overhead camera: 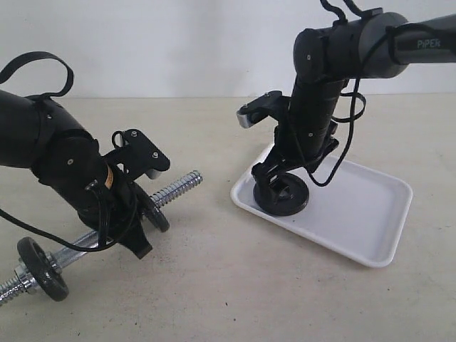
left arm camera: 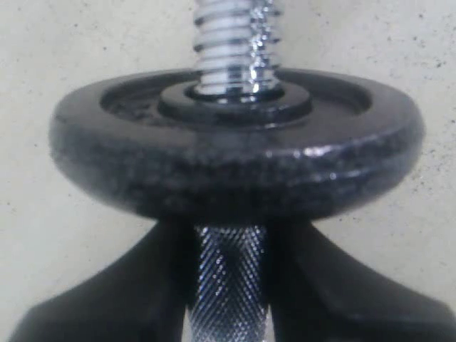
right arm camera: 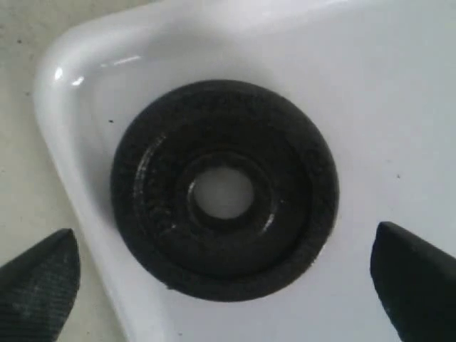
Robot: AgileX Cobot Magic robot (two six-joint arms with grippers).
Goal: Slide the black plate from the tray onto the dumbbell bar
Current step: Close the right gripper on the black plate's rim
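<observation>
The black plate (right arm camera: 224,189) lies flat in a corner of the white tray (right arm camera: 370,107), its centre hole facing up. My right gripper (right arm camera: 224,281) hangs just over it, open, with one fingertip (right arm camera: 39,285) on each side and clear of the plate's rim. In the exterior view that gripper (overhead camera: 283,179) stands over the plate (overhead camera: 283,196) at the tray's (overhead camera: 363,214) near-left corner. My left gripper (left arm camera: 228,249) is shut on the knurled middle of the dumbbell bar (left arm camera: 228,285), just behind a black disc (left arm camera: 235,149) on the bar. The threaded end (overhead camera: 178,187) points toward the tray.
A second black disc (overhead camera: 43,267) with a silver nut sits on the bar's far-left end. The bar lies low over the beige tabletop (overhead camera: 235,285), held by the left gripper (overhead camera: 135,224). Cables hang from both arms.
</observation>
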